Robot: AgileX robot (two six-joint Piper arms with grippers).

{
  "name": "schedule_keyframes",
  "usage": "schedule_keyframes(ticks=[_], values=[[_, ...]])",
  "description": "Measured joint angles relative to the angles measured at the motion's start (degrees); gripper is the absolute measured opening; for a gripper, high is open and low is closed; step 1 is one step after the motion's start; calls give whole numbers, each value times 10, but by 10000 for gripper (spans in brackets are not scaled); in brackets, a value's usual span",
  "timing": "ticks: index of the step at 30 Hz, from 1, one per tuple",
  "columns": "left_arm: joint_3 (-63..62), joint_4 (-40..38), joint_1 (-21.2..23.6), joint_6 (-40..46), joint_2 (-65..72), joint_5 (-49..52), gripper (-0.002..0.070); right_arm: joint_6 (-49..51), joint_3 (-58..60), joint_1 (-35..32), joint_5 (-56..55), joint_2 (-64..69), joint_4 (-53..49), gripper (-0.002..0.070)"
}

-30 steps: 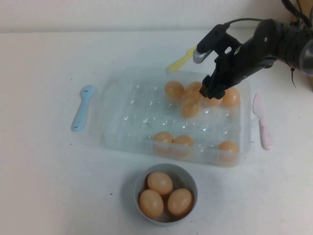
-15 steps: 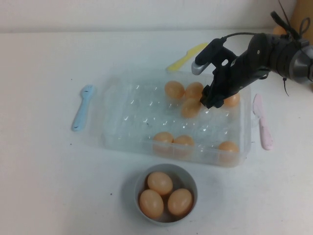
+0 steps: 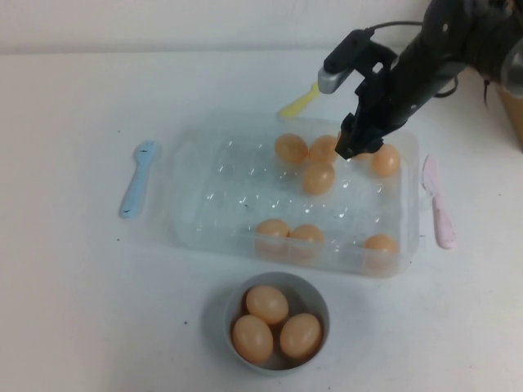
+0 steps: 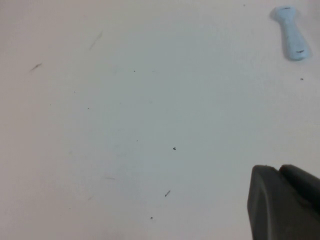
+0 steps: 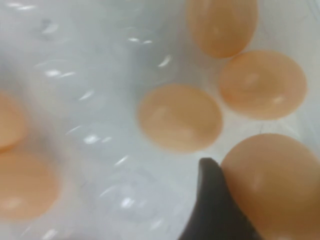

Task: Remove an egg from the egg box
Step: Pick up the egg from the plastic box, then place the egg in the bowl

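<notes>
The egg box (image 3: 204, 214) is a clear tray at mid-table holding several peach-orange eggs, such as one (image 3: 292, 149) at its back. My right gripper (image 3: 351, 147) hangs over the box's back right part, shut on an egg (image 5: 272, 185). In the right wrist view that egg presses against a dark finger (image 5: 212, 200), just above other eggs (image 5: 180, 117) in the cups. In the high view the arm mostly hides the held egg. My left gripper (image 4: 285, 200) is shut and empty over bare table, out of the high view.
A grey-white bowl (image 3: 318, 296) with three eggs stands in front of the box. A blue spoon (image 3: 137, 178) lies left of the box, a yellow one (image 3: 301, 102) behind it and a pink one (image 3: 437, 202) to its right.
My right gripper dipped among the back eggs half a second ago and has now lifted up and slightly back with an egg in it.
</notes>
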Motion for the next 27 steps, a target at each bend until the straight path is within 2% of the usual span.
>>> schedule_keyframes(ticks=[4,9,16,22,27], values=[[0,0,0,0,0,0,-4,17,-55,0,101,-32,0,368],[0,0,0,0,0,0,-4,77,-43,13,120,-86,-1,368],[0,0,0,0,0,0,-4,84,79,115,124,-161,-16,368],[0,0,0,0,0,0,-4,89,161,201,124,-171,-28,368],[0,0,0,0,0,0,-4,90,193,230,124,-166,-27,368]])
